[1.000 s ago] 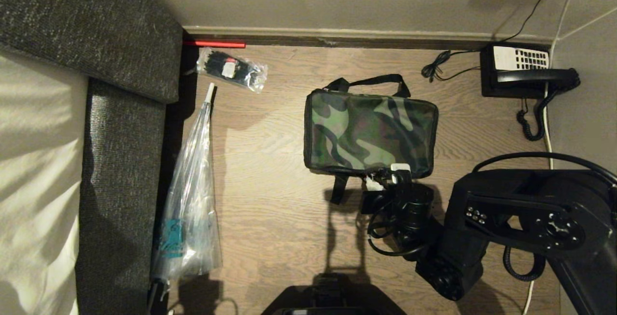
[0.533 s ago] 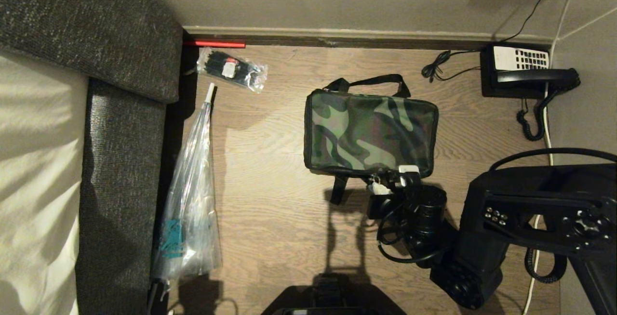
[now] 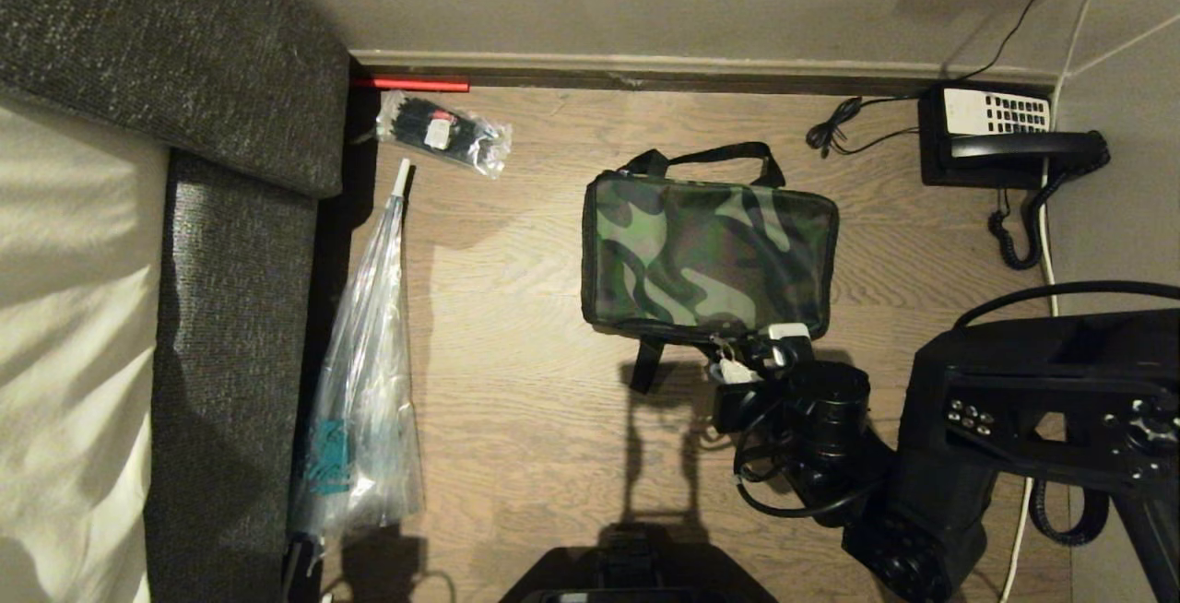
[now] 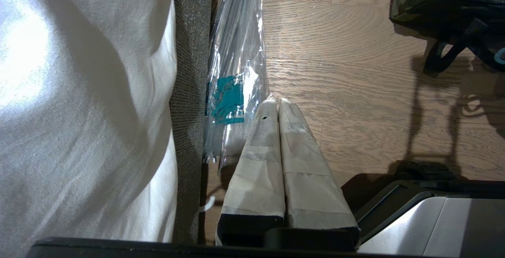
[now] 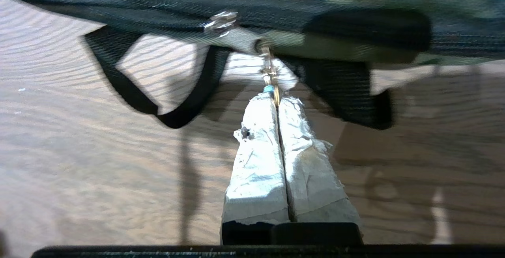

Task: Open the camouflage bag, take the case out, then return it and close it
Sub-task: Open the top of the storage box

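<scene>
Gripping the zipper pull [image 5: 270, 77] at the near edge of the camouflage bag [image 3: 705, 253], the right end effector [image 3: 756, 351] has its taped fingers [image 5: 258, 147] pressed together on the small metal tab. The bag lies flat on the wooden floor [image 3: 516, 419], zipped shut, with one black strap handle [image 3: 705, 158] toward the wall and another [image 5: 158, 96] drooping off the near edge beside the end effector. The case is not visible. The left end effector [image 4: 278, 104] hangs near the floor, fingers pressed together and holding nothing, beside a long clear plastic umbrella [image 3: 364, 372] that lies along the dark upholstered bed base [image 3: 226, 354]. A black telephone [image 3: 1000, 137] with a white keypad sits in the corner, well apart from the bag. A small packet of black items [image 3: 442, 133] lies near the wall.
</scene>
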